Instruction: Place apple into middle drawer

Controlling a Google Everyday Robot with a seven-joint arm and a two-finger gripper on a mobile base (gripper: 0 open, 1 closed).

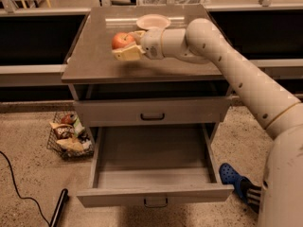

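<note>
One arm (236, 74) reaches leftward from the lower right, bent at the elbow, its forearm level above one cabinet top (94, 63). Well below the jaws, one middle drawer (151, 196) stands pulled open, with one closed upper drawer (118, 111) between. One bowl (153, 21) sits just behind the jaws. The gripper (125, 44) clasps the single apple (121, 39) between its two fingers.

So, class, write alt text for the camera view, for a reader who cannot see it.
The robot's gripper is holding the apple just above the cabinet top, near a beige bowl. Below, the middle drawer is pulled open, the upper drawer shut.
</note>
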